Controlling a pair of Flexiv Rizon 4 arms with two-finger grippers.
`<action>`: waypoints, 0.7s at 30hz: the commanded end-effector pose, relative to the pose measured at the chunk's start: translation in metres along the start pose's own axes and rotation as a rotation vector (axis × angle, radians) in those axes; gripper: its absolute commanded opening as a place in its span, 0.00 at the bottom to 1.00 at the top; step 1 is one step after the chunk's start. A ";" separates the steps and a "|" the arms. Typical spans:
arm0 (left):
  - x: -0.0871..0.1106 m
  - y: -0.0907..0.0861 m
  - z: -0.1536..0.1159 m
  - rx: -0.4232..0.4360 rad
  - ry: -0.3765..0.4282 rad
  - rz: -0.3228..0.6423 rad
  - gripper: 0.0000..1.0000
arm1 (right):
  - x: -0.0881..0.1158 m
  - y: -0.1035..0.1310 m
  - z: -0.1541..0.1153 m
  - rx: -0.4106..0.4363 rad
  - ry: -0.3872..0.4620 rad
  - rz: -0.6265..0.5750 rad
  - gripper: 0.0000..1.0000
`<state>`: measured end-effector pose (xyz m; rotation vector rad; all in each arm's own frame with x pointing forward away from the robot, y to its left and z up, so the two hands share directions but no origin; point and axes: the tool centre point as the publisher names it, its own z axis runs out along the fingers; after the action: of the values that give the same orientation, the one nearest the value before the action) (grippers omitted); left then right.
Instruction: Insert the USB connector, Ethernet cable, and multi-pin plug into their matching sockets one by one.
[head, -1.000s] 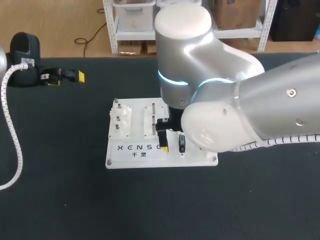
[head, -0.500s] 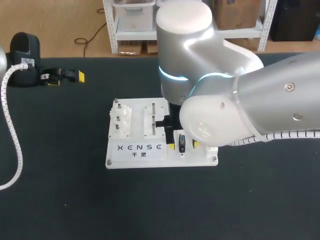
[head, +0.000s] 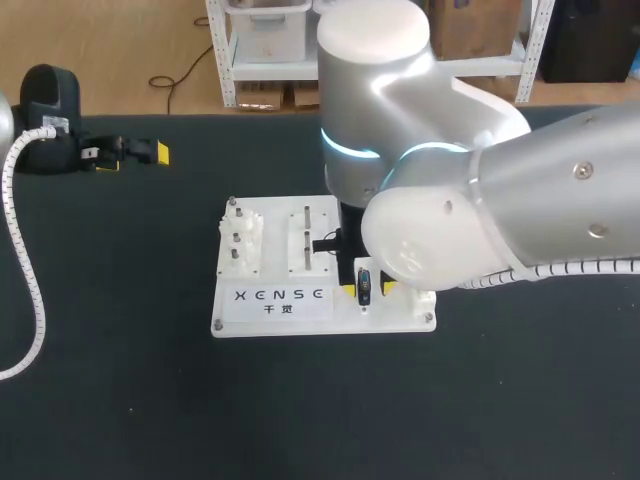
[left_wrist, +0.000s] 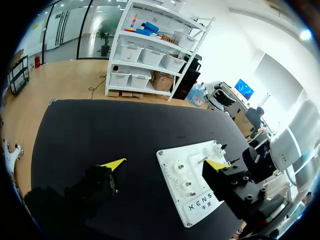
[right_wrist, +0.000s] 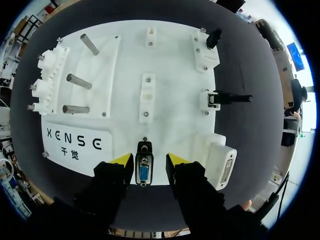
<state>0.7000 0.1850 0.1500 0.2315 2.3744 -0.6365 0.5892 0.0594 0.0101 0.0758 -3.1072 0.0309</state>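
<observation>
A black table (head: 100, 400) is carrying a white socket board (head: 280, 318) near its middle. My right arm (head: 520, 200) is reaching in from the right and bending down over the board's near edge. The right gripper (right_wrist: 148, 159) is pointing straight down with its fingers spread, and the multi-pin plug (right_wrist: 143, 169) is sitting upright between them with a gap on one side. The left gripper (left_wrist: 164, 164) is hanging in the air at the table's far left, spread wide and holding nothing.
</observation>
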 end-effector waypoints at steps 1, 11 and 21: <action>0.000 0.000 0.000 0.000 0.000 0.000 1.00 | -0.003 -0.003 0.003 -0.002 0.003 0.005 0.41; 0.000 0.000 0.000 0.000 0.000 0.000 1.00 | -0.002 0.000 0.000 -0.014 0.003 0.003 0.31; 0.000 0.000 0.000 0.000 0.000 0.000 1.00 | 0.001 0.005 0.001 -0.003 0.005 -0.022 0.00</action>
<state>0.7000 0.1849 0.1500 0.2315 2.3744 -0.6365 0.5888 0.0644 0.0103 0.1070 -3.1031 0.0233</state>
